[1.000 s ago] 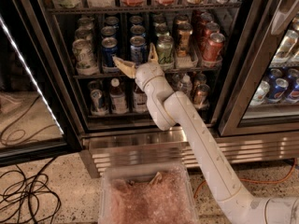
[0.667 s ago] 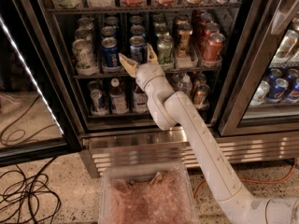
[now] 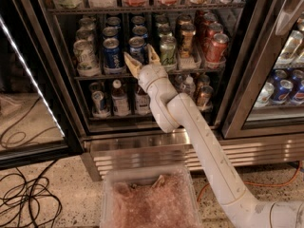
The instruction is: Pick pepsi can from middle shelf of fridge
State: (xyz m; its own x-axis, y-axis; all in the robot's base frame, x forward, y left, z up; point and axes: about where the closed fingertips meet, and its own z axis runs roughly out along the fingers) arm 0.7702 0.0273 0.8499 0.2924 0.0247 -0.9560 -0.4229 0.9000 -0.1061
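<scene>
**Fridge** point(image 3: 142, 148): black frame, ribbed steel base, the door in front of the cans standing open.

**Middle shelf** point(image 3: 107, 75): thin dark shelf carrying rows of upright cans in clear trays.

**Pepsi can** point(image 3: 137, 45): blue with a silver top, upright in the front row of the middle shelf. A dark blue can point(image 3: 112, 53) stands close on its left in the picture. A green-silver can point(image 3: 167, 49) stands close on its right.

**Claw** point(image 3: 141, 61): on the end of the white arm point(image 3: 204, 141), at the front edge of the middle shelf, low against the pepsi can. Its two tan fingers are partly open, tips pointing up and into the shelf, one to each side of the can's lower part. Whether either finger touches the can cannot be told.

**Step in hand (judged):** the fingers have closed partway; the grasp is not yet made.

**Handling notes (judged):**
- Centre the can between the fingers before closing, so that neither tip nudges a neighbour.
- Go in deep enough for the fingers to meet the can's body rather than its lower rim; a low pinch may tip it.
- Keep the fingertips above the tray lip and the shelf edge.
- Close gently, since thin aluminium dents.
- Lift a little, then draw straight out towards the door opening.

**Risk (judged):** the gaps on both sides are tight, and a skewed entry could topple the green-silver can.
</scene>
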